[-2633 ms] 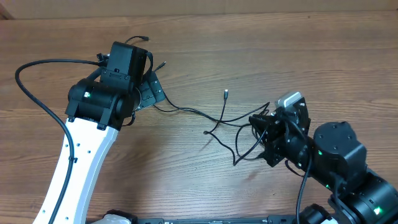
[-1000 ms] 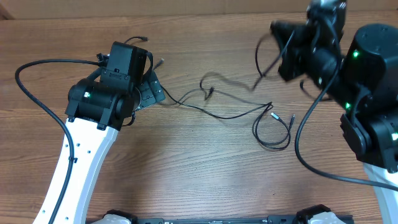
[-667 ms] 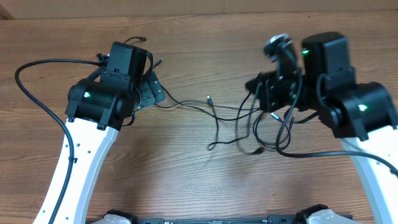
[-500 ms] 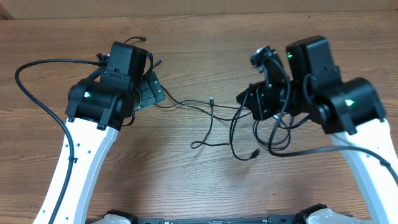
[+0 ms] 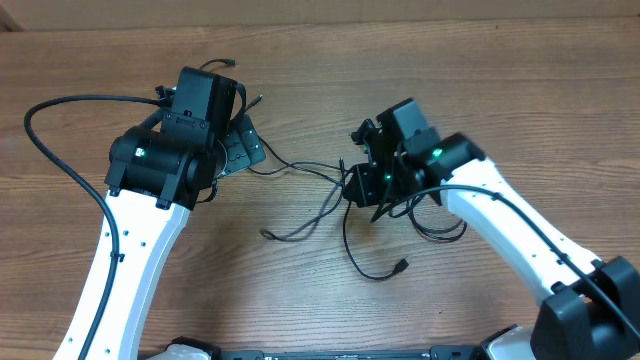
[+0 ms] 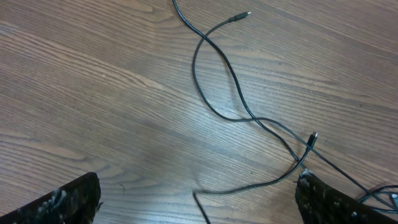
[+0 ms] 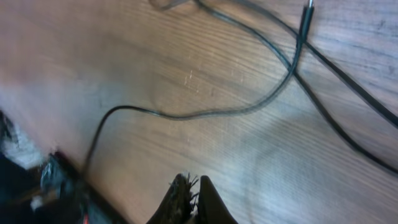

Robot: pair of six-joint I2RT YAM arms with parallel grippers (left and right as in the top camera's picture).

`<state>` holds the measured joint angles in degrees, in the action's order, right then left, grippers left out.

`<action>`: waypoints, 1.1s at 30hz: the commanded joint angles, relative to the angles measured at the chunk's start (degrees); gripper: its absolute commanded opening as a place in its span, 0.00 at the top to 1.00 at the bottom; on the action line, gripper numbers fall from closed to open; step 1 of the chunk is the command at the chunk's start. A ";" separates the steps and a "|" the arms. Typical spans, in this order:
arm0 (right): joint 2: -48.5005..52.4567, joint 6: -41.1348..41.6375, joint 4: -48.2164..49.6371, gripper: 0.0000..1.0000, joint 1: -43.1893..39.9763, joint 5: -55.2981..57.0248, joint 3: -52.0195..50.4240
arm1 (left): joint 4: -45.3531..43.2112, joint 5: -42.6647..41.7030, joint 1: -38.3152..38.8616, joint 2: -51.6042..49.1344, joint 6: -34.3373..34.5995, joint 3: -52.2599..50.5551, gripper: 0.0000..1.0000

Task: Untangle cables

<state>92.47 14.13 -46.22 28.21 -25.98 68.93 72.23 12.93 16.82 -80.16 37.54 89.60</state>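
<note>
Several thin black cables [image 5: 400,265] lie tangled on the wooden table between the two arms. My left gripper [image 5: 243,145] is open at the tangle's left end. In the left wrist view its fingers [image 6: 199,202] stand wide apart, with cable strands [image 6: 203,38] crossing on the wood and a silver-tipped plug [image 6: 242,15] beyond them. My right gripper [image 5: 358,188] is at the middle of the tangle, where strands gather. In the right wrist view its fingertips [image 7: 189,199] are pressed together above blurred strands [image 7: 205,114]. The pinched strand itself is hidden.
The left arm's thick black cable [image 5: 60,105] loops over the table at the far left. A thick cable of the right arm [image 5: 440,190] hangs beside the thin ones. The table's far edge [image 5: 320,22] runs along the top.
My right gripper swept from the upper right down and left to the table's middle, dragging the cables along. Loose ends now trail toward the front. The left arm has not moved.
</note>
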 commanded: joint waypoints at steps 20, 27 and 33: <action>13.49 31.06 17.51 0.78 10.14 32.17 -5.25 | -0.04 0.98 -0.39 0.76 -0.26 0.46 0.00; 15.15 32.02 19.67 0.76 10.75 32.61 -5.25 | -0.04 0.98 -0.39 0.76 -0.26 0.46 0.00; 16.83 34.51 16.28 0.59 12.07 33.33 -5.27 | -0.04 0.98 -0.39 0.76 -0.26 0.46 0.00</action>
<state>108.09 47.13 -29.93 39.27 5.96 63.64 72.25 12.93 16.82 -80.16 37.54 89.60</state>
